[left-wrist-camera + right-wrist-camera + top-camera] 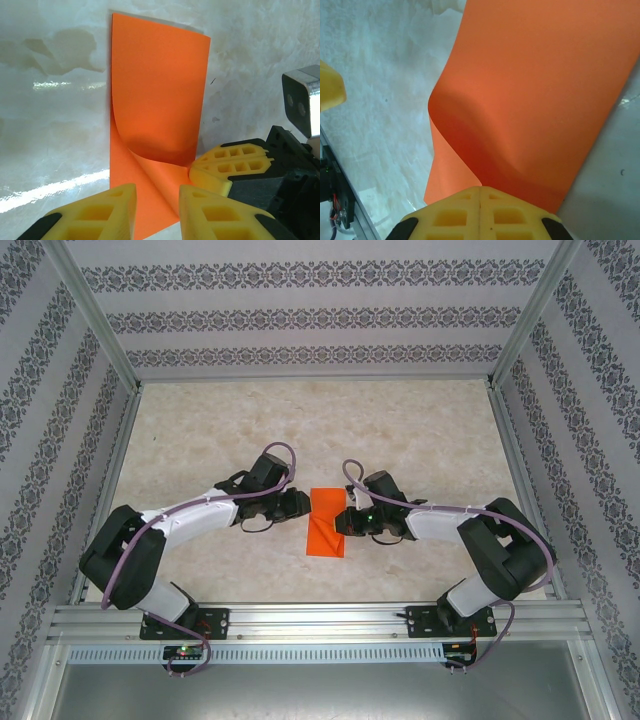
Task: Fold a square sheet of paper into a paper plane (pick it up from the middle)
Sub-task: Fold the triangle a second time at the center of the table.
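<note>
thin folded sheet of paper (331, 523): bright orange
ribbed gripper fingers (95, 215): yellow
flat tabletop (300, 430): pale beige marbling
far wall (300, 280): grey floral bands on white

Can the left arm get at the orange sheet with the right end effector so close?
Probably yes: the open left end effector frames a corner of the sheet; the right end effector pinches it off to one side.

Bright orange square paper sheet (155, 90): matt, smooth. Pale marbled counter (55, 110) under sheet: glossy. Left end effector (156, 190) fingers (100, 215): yellow matt plastic.
</note>
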`<state>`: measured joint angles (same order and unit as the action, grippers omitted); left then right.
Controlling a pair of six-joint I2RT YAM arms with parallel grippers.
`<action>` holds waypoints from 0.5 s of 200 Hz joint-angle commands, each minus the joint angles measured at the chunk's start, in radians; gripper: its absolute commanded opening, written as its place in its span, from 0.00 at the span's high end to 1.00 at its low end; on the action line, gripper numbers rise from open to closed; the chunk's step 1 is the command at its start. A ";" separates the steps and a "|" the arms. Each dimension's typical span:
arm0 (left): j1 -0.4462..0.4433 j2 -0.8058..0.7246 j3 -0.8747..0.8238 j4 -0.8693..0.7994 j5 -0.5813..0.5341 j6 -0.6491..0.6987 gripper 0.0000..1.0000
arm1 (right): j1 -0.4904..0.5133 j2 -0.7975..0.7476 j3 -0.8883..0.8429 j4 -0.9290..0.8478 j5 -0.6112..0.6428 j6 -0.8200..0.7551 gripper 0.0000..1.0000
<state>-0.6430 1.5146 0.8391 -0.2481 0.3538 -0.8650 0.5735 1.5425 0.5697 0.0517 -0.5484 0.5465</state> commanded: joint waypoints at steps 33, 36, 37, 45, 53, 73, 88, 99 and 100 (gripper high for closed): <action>-0.008 0.011 0.029 0.026 0.012 0.018 0.70 | -0.023 0.007 0.035 -0.022 -0.011 -0.052 0.94; -0.009 0.011 0.029 0.026 0.013 0.018 0.70 | -0.023 0.008 0.037 -0.022 -0.012 -0.052 0.95; -0.009 0.011 0.030 0.027 0.013 0.018 0.70 | -0.023 0.009 0.037 -0.022 -0.012 -0.053 0.95; -0.009 0.011 0.028 0.027 0.013 0.019 0.70 | -0.023 0.015 0.040 -0.017 -0.015 -0.053 0.94; -0.011 0.009 0.027 0.029 0.012 0.018 0.70 | -0.023 0.024 0.044 -0.016 -0.022 -0.057 0.94; -0.012 0.009 0.027 0.029 0.013 0.018 0.70 | -0.024 0.038 0.053 -0.021 -0.021 -0.066 0.94; -0.012 0.009 0.028 0.028 0.013 0.017 0.70 | -0.024 0.045 0.057 -0.023 -0.022 -0.069 0.94; -0.014 0.010 0.031 0.022 0.014 0.018 0.70 | -0.024 0.047 0.056 -0.021 -0.022 -0.066 0.94; -0.014 0.009 0.032 0.023 0.014 0.020 0.70 | -0.024 0.047 0.056 -0.021 -0.022 -0.066 0.94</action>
<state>-0.6445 1.5200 0.8417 -0.2481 0.3538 -0.8650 0.5602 1.5791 0.6033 0.0322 -0.5529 0.5049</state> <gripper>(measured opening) 0.301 0.064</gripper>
